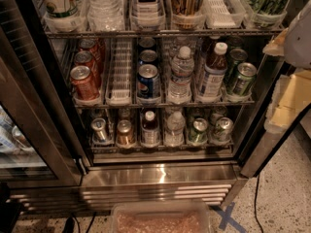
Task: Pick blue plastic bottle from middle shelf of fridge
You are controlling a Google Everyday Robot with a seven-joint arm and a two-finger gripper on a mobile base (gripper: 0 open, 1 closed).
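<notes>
1. blue plastic bottle had brown drink, white cap, blue-and-white checked label.
2. middle shelf had white trays; red cans, blue Pepsi cans, green cans.
3. fridge was dark-framed, with a shiny steel base.
4. gripper, upper right edge, looked pale grey, probably.

A tall commercial drinks fridge is standing open here, suggesting a shop corner or a workplace pantry rather than a home kitchen; it is not clear which. Wire racks with white lane trays, like the middle shelf, are holding tidy retail-style rows of cans and bottles. A glass door is showing at the left and a shiny steel base is gleaming below. The speckled hard floor is carrying a blue tape cross and a loose black cable. The gripper is hanging at the right edge, beside the upper rack.
</notes>
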